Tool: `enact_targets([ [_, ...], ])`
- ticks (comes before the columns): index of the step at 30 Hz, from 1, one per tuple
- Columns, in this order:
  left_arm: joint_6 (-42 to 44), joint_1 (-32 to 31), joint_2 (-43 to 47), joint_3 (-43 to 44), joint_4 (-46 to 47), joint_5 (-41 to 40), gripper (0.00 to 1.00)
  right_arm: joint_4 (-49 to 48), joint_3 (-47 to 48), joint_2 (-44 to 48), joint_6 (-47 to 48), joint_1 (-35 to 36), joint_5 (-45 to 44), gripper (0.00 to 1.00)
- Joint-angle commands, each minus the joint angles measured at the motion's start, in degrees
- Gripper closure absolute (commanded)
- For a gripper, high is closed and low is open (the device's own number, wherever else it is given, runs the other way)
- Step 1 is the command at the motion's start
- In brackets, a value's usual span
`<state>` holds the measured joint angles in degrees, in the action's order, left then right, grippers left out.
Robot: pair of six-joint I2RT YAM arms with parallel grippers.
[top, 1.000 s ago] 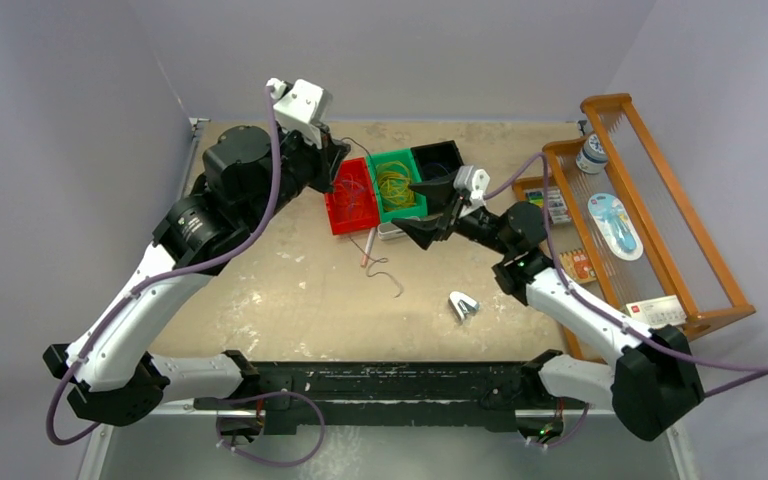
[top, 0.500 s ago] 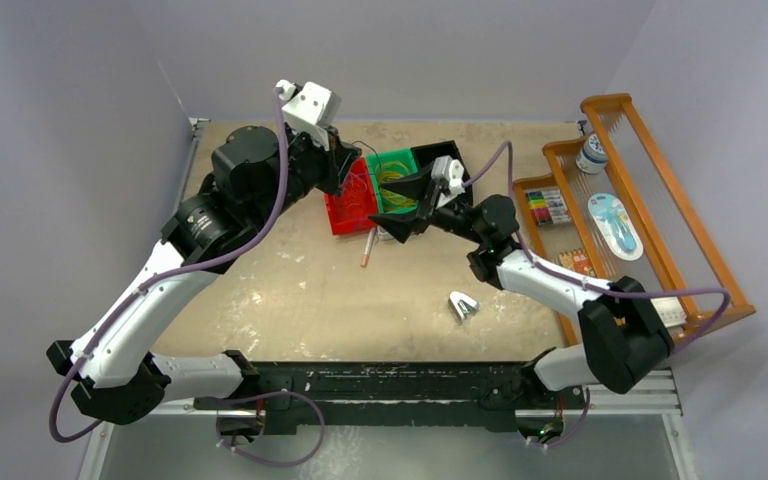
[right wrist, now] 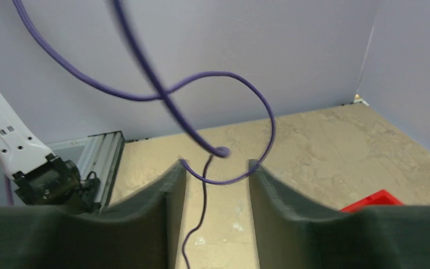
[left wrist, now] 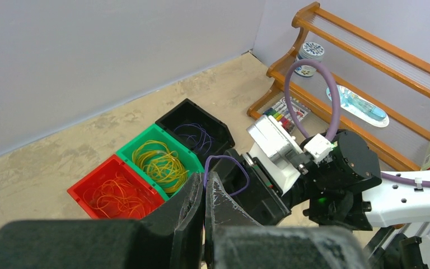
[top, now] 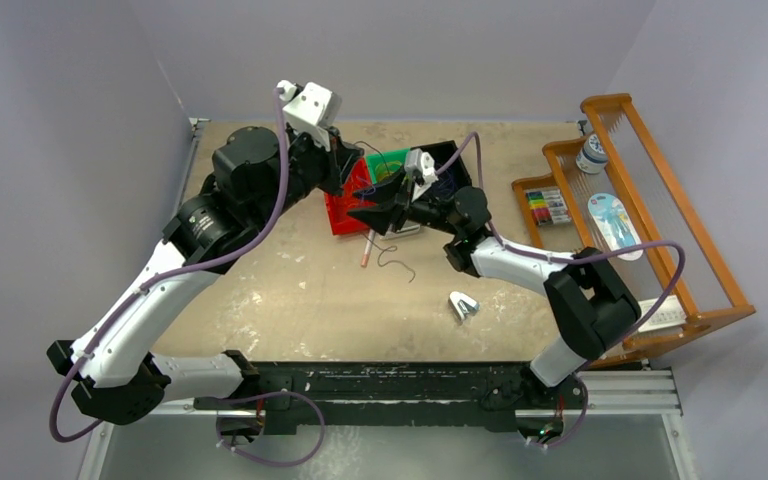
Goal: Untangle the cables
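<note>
Near the red plastic bin (left wrist: 80, 203), my left gripper (left wrist: 204, 180) pinches the thin purple cable (right wrist: 270, 120); right gripper (right wrist: 217, 168), gaping, should clamp its loop.

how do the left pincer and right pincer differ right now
The left pincer is shut; the right pincer is open. The left pincer pinches a purple cable; the right pincer grips nothing, and the cable's loop hangs loose in its gap. Both face each other at that one cable.
</note>
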<state>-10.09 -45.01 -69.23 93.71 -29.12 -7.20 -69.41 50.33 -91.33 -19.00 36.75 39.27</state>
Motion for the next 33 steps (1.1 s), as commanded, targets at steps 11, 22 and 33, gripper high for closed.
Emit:
enact_targets([
  [11, -1.5, 0.3, 3.3, -3.4, 4.0, -4.9, 1.0, 1.1, -1.0, 5.4, -1.6, 0.4, -9.1, 1.0],
  [22, -3.9, 0.3, 4.6, -7.7, 5.7, -7.5, 0.63, 24.9, 0.0, 13.3, 3.1, -2.3, -23.7, 1.0],
  [33, -3.8, 0.4, 3.9, -9.3, 5.5, -10.2, 0.53, 51.1, 6.9, 15.8, 8.5, -12.4, -28.1, 1.0],
])
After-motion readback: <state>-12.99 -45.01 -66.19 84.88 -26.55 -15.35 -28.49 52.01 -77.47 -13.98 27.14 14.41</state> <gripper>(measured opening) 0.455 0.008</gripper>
